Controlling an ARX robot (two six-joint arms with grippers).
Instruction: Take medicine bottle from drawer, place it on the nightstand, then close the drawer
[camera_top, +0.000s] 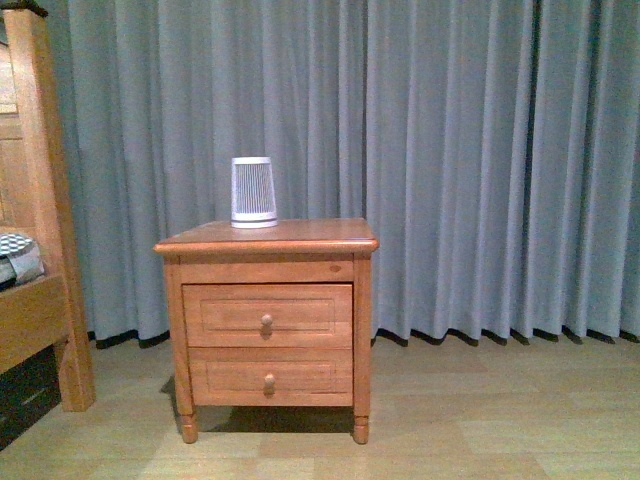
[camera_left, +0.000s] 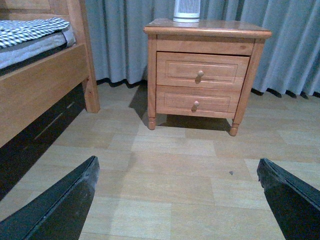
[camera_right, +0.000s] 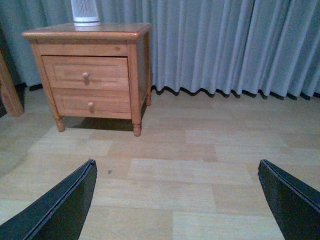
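Well ahead of left claw (camera_left: 176, 169) and right claw (camera_right: 176, 167), both wide open, empty: drawer (camera_top: 225, 315) shut, step 1 pending. Next: grip knob (camera_top: 266, 321), pull.

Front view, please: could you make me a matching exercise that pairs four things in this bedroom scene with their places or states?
Things:
1. upper drawer
2. ribbed white cone
3. bed frame
4. grey-blue curtain

Places or states:
A. hangs behind the nightstand
B. fully shut
C. stands on the nightstand's top
D. stands left of the nightstand in the front view

Pairs: 1-B, 2-C, 3-D, 4-A.
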